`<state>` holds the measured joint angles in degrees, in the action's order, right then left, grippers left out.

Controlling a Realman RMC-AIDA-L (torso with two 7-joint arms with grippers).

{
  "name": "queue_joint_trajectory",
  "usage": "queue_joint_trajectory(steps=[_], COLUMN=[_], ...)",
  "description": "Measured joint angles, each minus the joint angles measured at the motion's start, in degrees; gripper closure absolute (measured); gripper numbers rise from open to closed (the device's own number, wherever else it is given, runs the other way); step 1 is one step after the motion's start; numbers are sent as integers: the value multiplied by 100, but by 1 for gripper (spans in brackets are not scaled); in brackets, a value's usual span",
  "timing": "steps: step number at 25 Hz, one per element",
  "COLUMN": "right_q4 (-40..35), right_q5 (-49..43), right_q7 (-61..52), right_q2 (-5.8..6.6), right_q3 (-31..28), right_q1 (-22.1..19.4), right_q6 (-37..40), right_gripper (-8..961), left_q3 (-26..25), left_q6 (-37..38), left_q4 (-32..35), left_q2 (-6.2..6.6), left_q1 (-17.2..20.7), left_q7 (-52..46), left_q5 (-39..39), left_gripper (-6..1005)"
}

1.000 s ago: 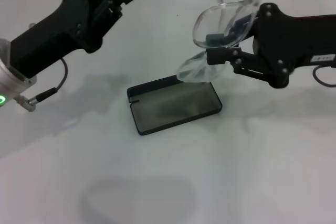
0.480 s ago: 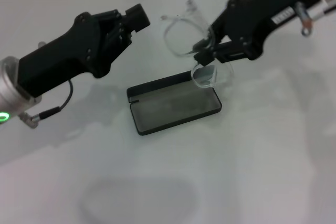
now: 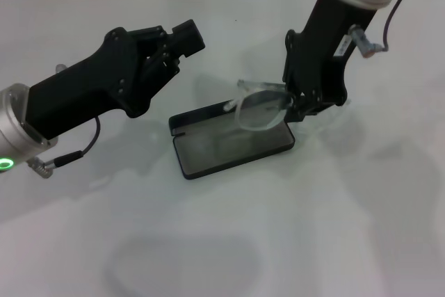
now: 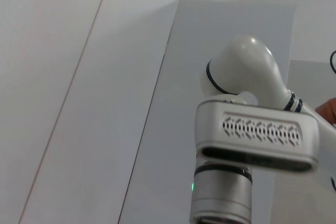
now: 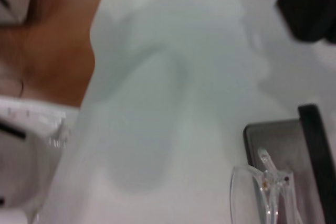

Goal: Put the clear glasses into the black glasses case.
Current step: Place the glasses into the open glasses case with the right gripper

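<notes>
The black glasses case (image 3: 208,154) lies open on the white table, grey lining up. My right gripper (image 3: 296,106) reaches down from the far right and is shut on the clear glasses (image 3: 261,108). It holds them tilted well above the case's right end. In the right wrist view the clear glasses (image 5: 261,188) hang over a corner of the case (image 5: 310,150). My left gripper (image 3: 188,35) hovers above the table behind and left of the case, apart from it.
The white table (image 3: 313,227) spreads in front of the case. The right wrist view shows the table's edge with brown floor (image 5: 52,35) beyond it. The left wrist view holds my white camera housing and arm against a wall, and a person's hand at the right edge.
My right arm swung from the right side to a steep downward reach, bringing the glasses down and left to the case's right end. My left arm crept rightward toward the case.
</notes>
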<state>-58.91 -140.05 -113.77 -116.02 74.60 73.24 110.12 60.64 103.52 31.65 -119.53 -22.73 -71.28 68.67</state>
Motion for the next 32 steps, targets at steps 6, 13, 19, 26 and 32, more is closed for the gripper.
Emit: queue_joint_trajectory(steps=[6, 13, 19, 26, 32], right_q4=[290, 259, 314, 380, 486], right_q5=[33, 107, 205, 400, 689], right_q7=[-71, -76, -53, -24, 30], right_q2=[-11, -14, -17, -1, 12], right_q3=[756, 1812, 2323, 2784, 3053], right_q1=[95, -55, -50, -141, -204], right_q6=[-489, -1133, -1536, -2095, -2543], right_gripper=[842, 842, 842, 842, 842], left_q3=[1, -13, -26, -39, -46], left_q6=[4, -1, -30, -61, -67], left_q4=[2, 1, -1, -23, -26], left_q2=[2, 4, 13, 20, 26], left_q1=[32, -9, -89, -106, -103], left_q7=[9, 21, 0, 3, 16], left_q5=[0, 1, 2, 6, 13], left_gripper=[944, 943, 943, 943, 944])
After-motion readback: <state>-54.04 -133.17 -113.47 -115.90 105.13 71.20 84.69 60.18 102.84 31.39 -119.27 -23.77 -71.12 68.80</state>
